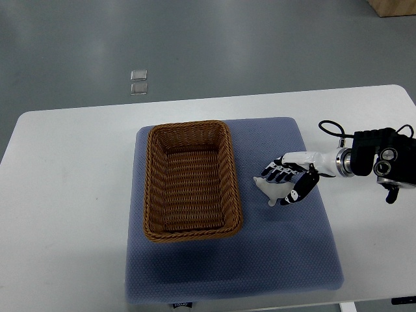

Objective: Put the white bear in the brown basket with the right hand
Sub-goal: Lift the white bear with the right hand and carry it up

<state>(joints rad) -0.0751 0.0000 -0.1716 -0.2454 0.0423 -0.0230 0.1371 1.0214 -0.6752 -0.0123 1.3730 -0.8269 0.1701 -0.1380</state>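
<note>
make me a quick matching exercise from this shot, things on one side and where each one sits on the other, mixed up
Things:
1. brown basket
2. white bear
3. right hand
4. blue mat

Places:
A. lies flat on the white table
B. over the toy, arm entering from the picture's right
C. on the mat's left half, nothing inside
D. on the mat, just right of the basket, partly under fingers

Pairs: 1-C, 2-D, 3-B, 4-A

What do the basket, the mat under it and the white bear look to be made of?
Basket: woven wicker or rattan, shown by brown ribbed strands. Mat: blue-grey fabric or foam, matte with a fine dotted texture. White bear: smooth and pale, perhaps plastic or rubber; partly hidden by the right hand.
</note>
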